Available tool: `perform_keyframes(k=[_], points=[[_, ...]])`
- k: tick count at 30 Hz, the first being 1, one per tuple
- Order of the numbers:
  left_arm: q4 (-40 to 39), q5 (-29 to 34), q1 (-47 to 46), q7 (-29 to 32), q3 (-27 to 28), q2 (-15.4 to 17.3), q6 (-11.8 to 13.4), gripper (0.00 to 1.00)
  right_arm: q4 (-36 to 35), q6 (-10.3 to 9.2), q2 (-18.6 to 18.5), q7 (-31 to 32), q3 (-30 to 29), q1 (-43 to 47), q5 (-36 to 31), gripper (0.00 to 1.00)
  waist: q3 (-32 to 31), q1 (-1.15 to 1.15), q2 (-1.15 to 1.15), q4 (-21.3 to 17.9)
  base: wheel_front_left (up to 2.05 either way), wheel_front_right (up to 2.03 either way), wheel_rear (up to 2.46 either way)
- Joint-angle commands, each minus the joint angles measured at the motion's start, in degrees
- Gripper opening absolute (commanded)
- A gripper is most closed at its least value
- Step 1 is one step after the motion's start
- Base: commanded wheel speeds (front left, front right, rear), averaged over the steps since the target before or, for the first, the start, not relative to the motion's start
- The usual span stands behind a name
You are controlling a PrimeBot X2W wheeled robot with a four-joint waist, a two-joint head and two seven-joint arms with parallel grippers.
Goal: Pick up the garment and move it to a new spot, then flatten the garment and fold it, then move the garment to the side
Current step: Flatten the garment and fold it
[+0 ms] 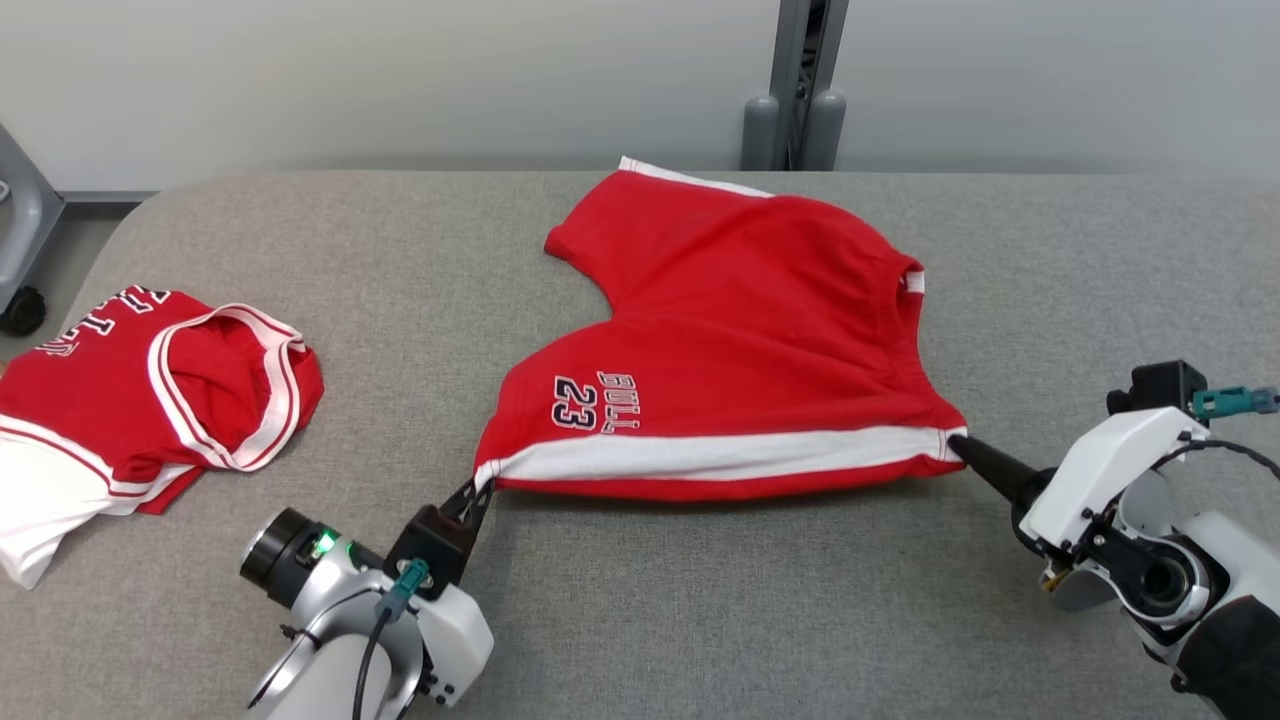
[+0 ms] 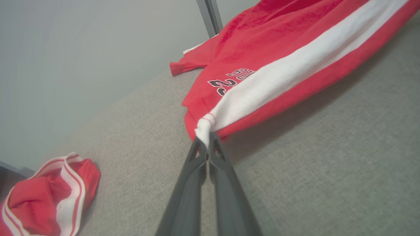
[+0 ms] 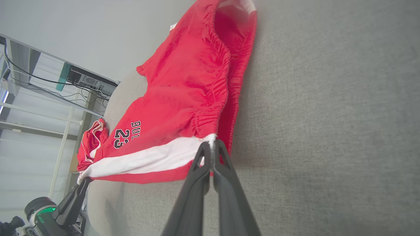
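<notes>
Red shorts, right of spare jersey; left gripper and right gripper each clamp one white stripe end. Keep tension even, lower flat.

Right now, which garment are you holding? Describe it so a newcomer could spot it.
On the grey table, look to the middle: red shorts stretched between the left gripper and the right gripper. Unlike the crumpled jersey at the left edge, they carry a white side stripe and a 23 print.
</notes>
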Motion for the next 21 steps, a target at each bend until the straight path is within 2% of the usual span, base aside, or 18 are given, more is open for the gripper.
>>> perform_keyframes(k=[1,13,21], points=[[0.3,1.1,1.3,0.0,-0.5,0.9,0.7,0.0,-0.6,0.14,-0.9,0.9,0.4,1.5,0.4,0.0,-1.0,0.0,0.0,-0.1,0.0,0.0,0.0],[-0.9,0.4,6.7,0.0,-0.8,1.8,1.2,0.0,-5.3,0.14,-3.8,6.0,1.1,6.5,3.0,0.0,-4.2,0.0,0.0,-0.1,0.0,0.0,0.0],[-4.9,-1.1,11.5,0.0,0.5,2.6,1.7,0.0,-10.3,0.14,-6.8,8.4,1.3,11.0,3.8,0.0,-6.2,0.0,0.0,0.2,0.0,0.0,0.0]])
